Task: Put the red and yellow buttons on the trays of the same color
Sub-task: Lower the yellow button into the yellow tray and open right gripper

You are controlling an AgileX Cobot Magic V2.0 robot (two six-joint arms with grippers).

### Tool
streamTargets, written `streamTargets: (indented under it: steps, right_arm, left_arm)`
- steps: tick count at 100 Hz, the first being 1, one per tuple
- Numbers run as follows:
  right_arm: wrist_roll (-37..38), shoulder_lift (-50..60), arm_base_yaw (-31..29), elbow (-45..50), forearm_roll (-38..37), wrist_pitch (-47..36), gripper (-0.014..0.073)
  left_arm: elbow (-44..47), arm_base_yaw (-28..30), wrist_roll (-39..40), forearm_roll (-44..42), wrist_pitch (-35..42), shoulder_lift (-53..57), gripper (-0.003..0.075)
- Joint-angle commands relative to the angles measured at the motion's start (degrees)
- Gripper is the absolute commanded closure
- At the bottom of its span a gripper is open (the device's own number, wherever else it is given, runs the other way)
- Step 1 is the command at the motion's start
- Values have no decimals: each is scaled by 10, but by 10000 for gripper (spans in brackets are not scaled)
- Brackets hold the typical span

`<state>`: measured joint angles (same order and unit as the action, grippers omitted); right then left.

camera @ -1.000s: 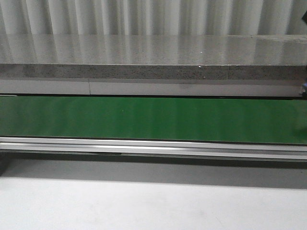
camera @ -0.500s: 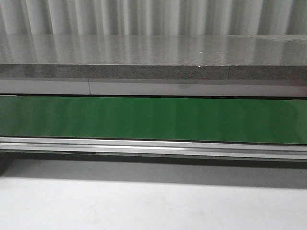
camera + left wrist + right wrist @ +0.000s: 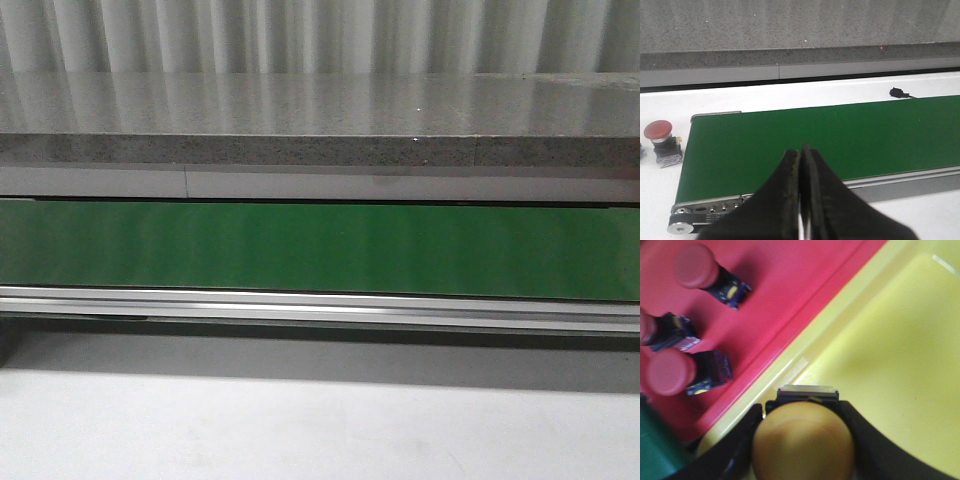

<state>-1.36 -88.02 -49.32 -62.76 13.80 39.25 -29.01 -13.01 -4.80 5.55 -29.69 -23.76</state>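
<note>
Front view: only the green conveyor belt (image 3: 320, 248), its metal rail (image 3: 320, 308) and the grey stone ledge (image 3: 320, 118) behind are showing; neither arm, no buttons and no trays are appearing here.

Left wrist view: the left gripper (image 3: 801, 200) is hanging over the belt's near edge with its fingers pressed together, holding nothing. A red button (image 3: 660, 142) is standing upright on the white table (image 3: 790, 95) just off the belt's end, cap up.

Right wrist view: the right gripper (image 3: 802, 440) is clamping a yellow button (image 3: 803, 442), cap facing the camera, long axis running along the fingers. It is sitting over the yellow tray (image 3: 890, 350), near the rim touching the red tray (image 3: 790, 285). Three red buttons (image 3: 700, 270) are standing upright on the red tray.
</note>
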Motion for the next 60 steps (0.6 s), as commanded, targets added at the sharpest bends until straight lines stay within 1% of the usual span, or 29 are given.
streamTargets:
  steps: [1,26,33,40,41,42,52,57,60]
  right_arm:
    - [2,-15,-4,-12,5,-39,535]
    - [2,-85,-4,-12,15,-58,533]
    - [2,-94,-4,-12,16,-61,518]
    - [2,-97,-2,-12,18,-63,440]
    - [2,-97,-3,-12,18,-63,404]
    - [2,-97,-3,-12,18,-63,404]
    - [2,-95,-3,-12,20,-63,187]
    - [3,-91,-3,-12,20,-64,109]
    - [5,-89,-3,-12,20,-67,83]
  left_arm:
    - [-14,-5,0,8,42,-2,741]
    - [-14,-5,0,8,42,-2,741]
    - [-14,-5,0,8,42,-2,741]
    - [-14,-5,0,8,42,-2,741]
    - [-14,-5,0,8,42,-2,741]
    - [-14,-5,0,8,42,-2,741]
    - [-14,-5,0,8,42,-2,741]
    - [-14,-5,0,8,42,-2,741]
    - [-14,-5,0,8,42,-2,741]
